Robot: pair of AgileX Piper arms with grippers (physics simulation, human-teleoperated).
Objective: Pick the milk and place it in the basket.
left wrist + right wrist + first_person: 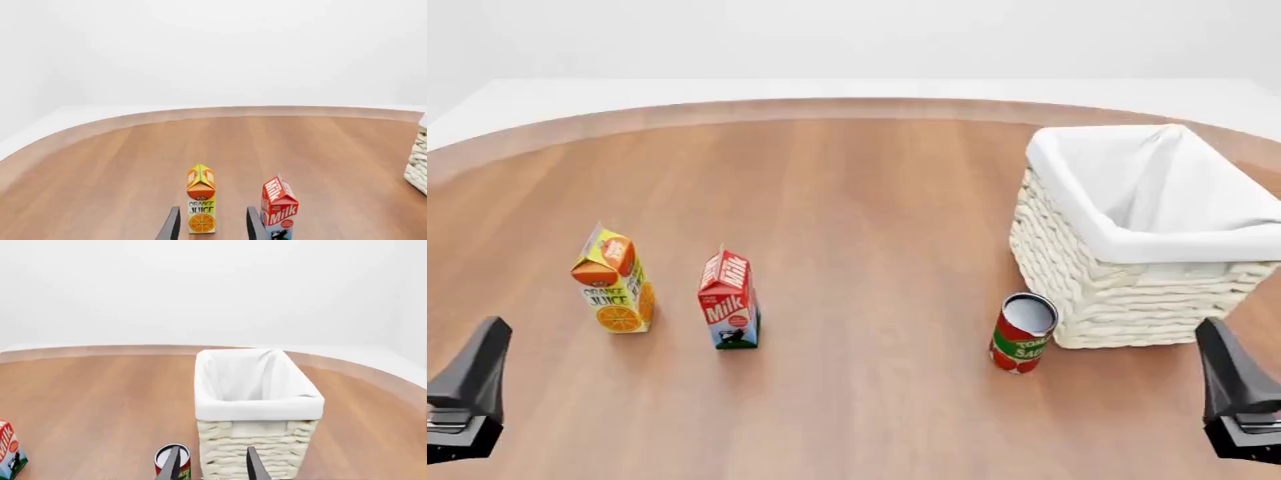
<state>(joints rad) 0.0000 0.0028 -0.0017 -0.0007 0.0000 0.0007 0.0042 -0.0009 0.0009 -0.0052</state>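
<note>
On the wooden table (868, 200), nothing gripped: left gripper (212, 227) and right gripper (212, 465) spread apart, empty; next, reaching for milk carton (729, 299) lower left of center, then wicker basket (1148, 240) at right.

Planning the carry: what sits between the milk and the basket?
In the front view, only the can, close beside the basket; from the milk it's bare table.
</note>
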